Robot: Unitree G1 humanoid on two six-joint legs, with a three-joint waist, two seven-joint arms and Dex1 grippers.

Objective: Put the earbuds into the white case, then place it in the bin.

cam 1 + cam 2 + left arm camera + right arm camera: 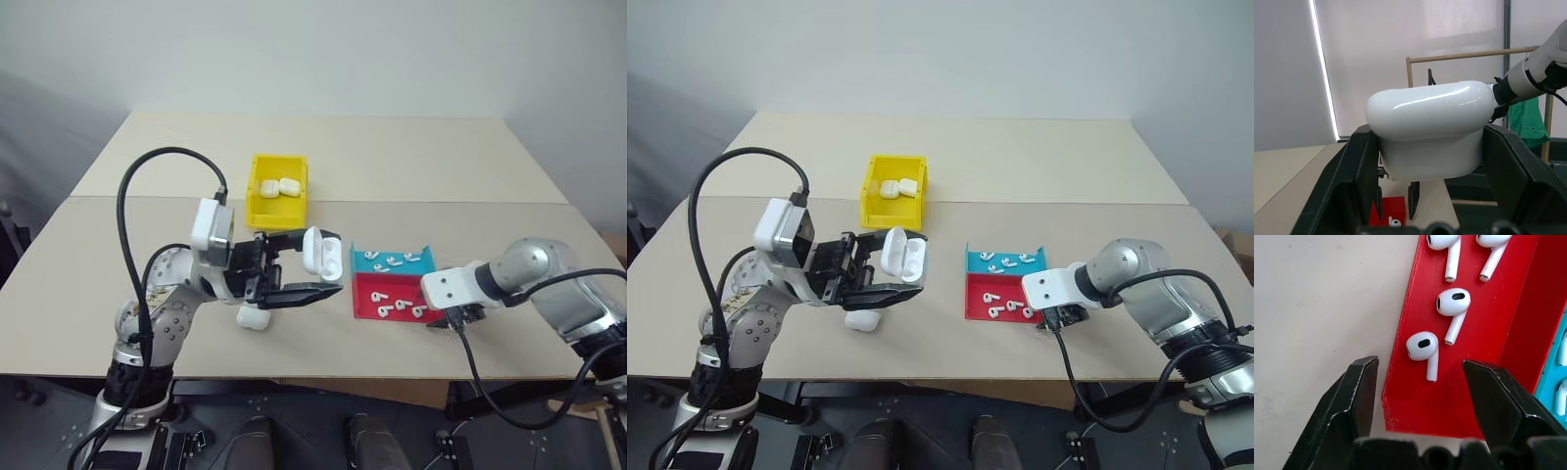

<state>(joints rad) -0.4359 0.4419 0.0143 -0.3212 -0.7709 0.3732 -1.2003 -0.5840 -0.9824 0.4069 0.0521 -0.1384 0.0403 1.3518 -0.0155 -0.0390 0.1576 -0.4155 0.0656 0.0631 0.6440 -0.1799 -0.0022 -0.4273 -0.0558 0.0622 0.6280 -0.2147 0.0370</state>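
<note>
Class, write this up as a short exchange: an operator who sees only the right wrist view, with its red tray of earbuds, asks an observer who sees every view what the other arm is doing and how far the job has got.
Operator: What is the left pincer doing?
Observer: The left pincer is shut on a white case with its lid open, held above the table.
Operator: Anything in the bin?
Observer: The yellow bin holds two closed cases.
Operator: Any other earbuds?
Observer: A cyan tray behind the red tray holds more earbuds.
</note>
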